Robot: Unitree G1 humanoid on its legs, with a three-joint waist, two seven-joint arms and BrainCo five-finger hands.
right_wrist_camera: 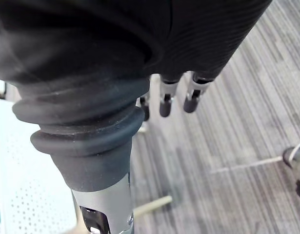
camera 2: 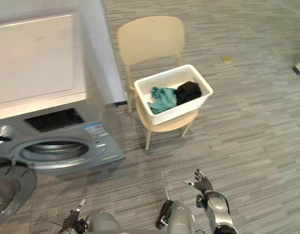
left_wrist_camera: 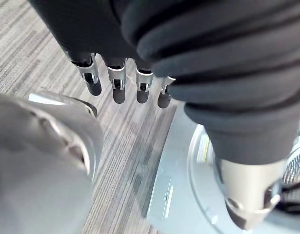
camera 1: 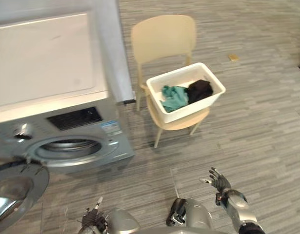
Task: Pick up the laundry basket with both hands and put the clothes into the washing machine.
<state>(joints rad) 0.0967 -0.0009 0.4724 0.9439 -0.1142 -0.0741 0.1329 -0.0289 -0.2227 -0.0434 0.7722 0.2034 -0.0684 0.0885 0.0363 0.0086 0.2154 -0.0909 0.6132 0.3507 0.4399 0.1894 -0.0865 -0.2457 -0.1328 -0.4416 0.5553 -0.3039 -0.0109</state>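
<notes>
A white laundry basket (camera 1: 208, 103) rests on the seat of a pale wooden chair (camera 1: 163, 36). Inside it lie a teal garment (camera 1: 174, 97) and a black garment (camera 1: 199, 89). The washing machine (camera 1: 52, 92) stands to the left, its round door (camera 1: 13, 195) swung open toward me and the drum opening (camera 1: 71, 145) exposed. My right hand (camera 1: 219, 181) hovers low in front of the chair, fingers relaxed and holding nothing. My left hand (camera 1: 92, 218) sits low near the machine's front, fingers (left_wrist_camera: 118, 87) straight and holding nothing. Both hands are well short of the basket.
Grey wood-pattern floor surrounds the chair. A small tan object (camera 1: 233, 57) lies on the floor beyond the chair to the right. The machine's open door juts out at the lower left. A grey wall panel (camera 1: 113, 48) runs beside the machine.
</notes>
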